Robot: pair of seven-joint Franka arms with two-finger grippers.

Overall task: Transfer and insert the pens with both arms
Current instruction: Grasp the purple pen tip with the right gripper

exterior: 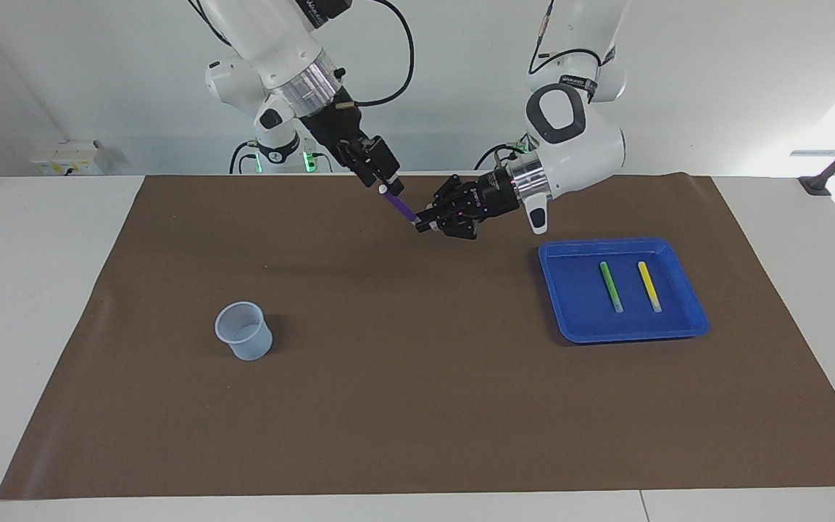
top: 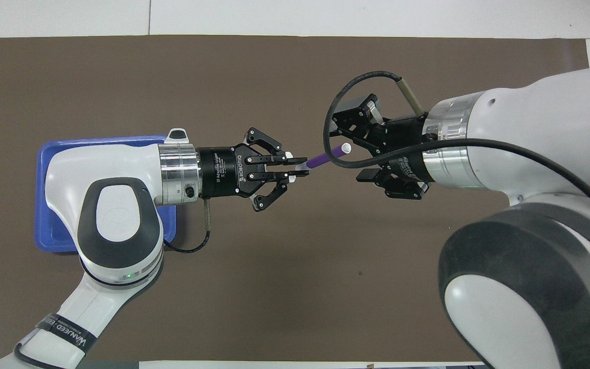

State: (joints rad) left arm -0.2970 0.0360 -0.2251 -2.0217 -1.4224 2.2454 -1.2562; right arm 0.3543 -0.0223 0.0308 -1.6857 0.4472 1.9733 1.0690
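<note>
Facing view: left gripper clamped on the purple pen over the middle of the brown mat, free end angled up, looks like a handover pose. Right gripper right at that raised end, fingers apart, apparently not gripping yet. Green pen and yellow pen lying side by side in the blue tray at the left arm's end of the bench; cup toward the right arm's end, probably the insert target.

Overhead view: right gripper fingers spread around the pen's white end, left gripper fingers pinched on the other end.
</note>
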